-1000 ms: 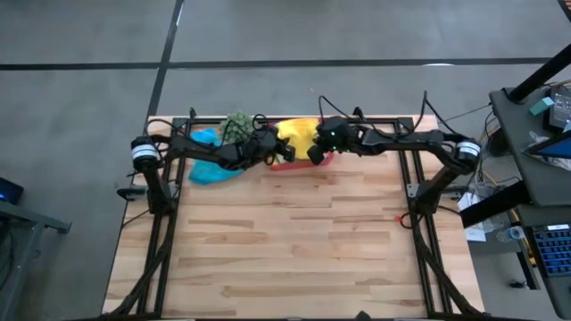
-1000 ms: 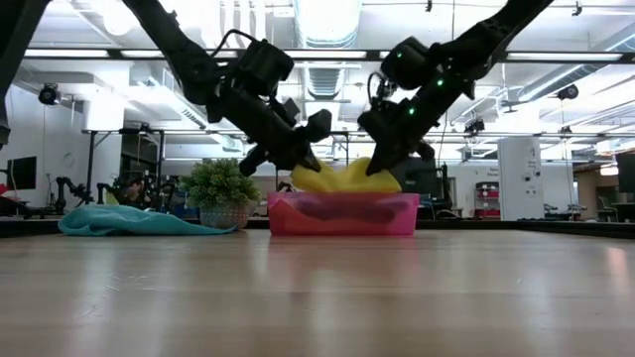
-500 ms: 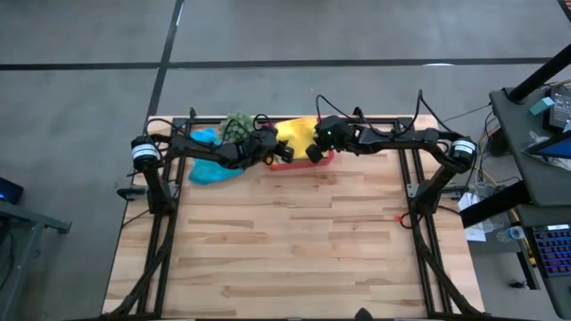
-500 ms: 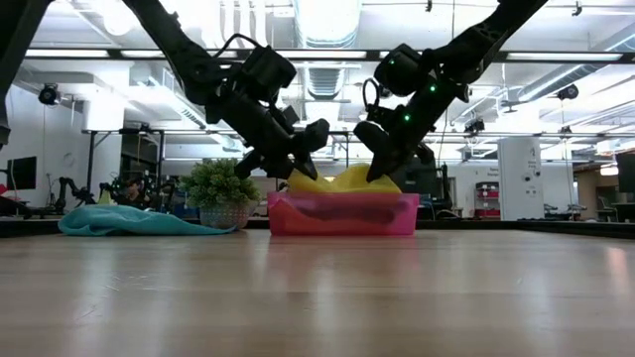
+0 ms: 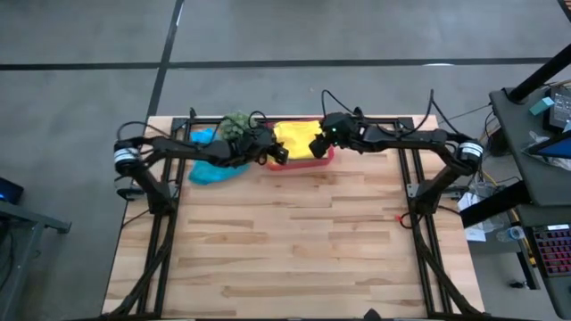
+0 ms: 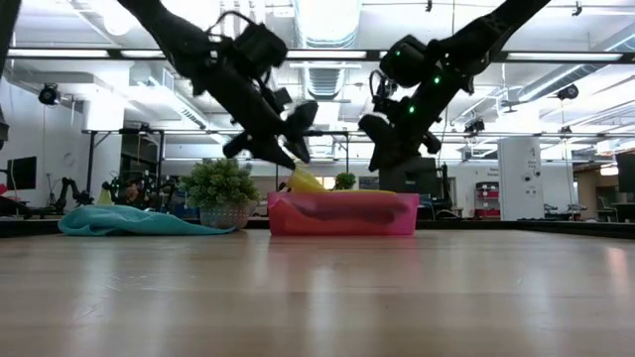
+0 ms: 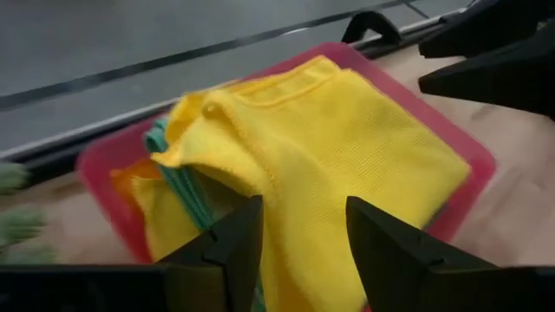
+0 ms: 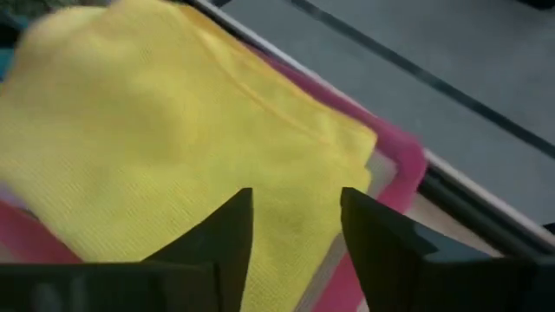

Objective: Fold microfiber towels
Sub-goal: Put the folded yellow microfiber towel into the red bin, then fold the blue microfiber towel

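The pink tray (image 5: 328, 157) is sitting at the far edge of the wooden table (image 5: 294, 241) and is serving as the reference landmark here. A folded yellow towel (image 7: 347, 165) is lying on top of the stack inside the tray, covering most of it. Under it, at the end of the stack nearer the plant, edges of a green towel (image 7: 178, 169) and an orange towel (image 7: 130, 173) are showing. In the low view a corner of the yellow towel is sticking up above the tray's rim.

The left gripper (image 5: 278, 153) is hovering just above the tray's end on the plant side, fingers parted and holding nothing; the left wrist view is showing a clear gap between its fingers (image 7: 230, 251) with the yellow towel below. The right gripper (image 5: 316, 145) is hovering above the tray's other half, also spread apart and empty, its fingers (image 8: 381, 243) standing clear of the cloth. In the low view both grippers are hanging above the tray's rim, apart from each other.

A small spiky green plant (image 6: 220, 188) is standing just beside the tray on the left arm's side. Beyond the plant, a teal blue towel (image 6: 129, 222) is lying crumpled on the table, well apart from the tray. A dark frame bar is running along the table's far edge behind the tray.
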Available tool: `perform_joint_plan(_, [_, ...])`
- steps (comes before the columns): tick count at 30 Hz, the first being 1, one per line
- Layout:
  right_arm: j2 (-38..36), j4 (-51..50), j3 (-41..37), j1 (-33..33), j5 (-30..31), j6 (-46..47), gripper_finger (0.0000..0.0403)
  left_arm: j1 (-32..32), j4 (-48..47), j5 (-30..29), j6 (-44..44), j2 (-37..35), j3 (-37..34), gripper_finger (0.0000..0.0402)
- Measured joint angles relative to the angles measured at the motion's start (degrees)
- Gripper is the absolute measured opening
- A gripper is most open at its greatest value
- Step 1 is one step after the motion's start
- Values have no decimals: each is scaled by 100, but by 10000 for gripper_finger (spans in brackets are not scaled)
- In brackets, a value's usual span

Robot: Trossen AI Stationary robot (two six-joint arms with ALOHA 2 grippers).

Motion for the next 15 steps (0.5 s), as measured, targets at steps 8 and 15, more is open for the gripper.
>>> perform_joint_plan(8, [-742, -744, 0, 148, -268, -61, 189, -700, -1717, 307, 89, -1157, -33, 151])
perform_joint_plan(15, [-1337, -1180, -20, 682, -298, -60, 184, -1785, -3445, 363, -608, -1635, -168, 151])
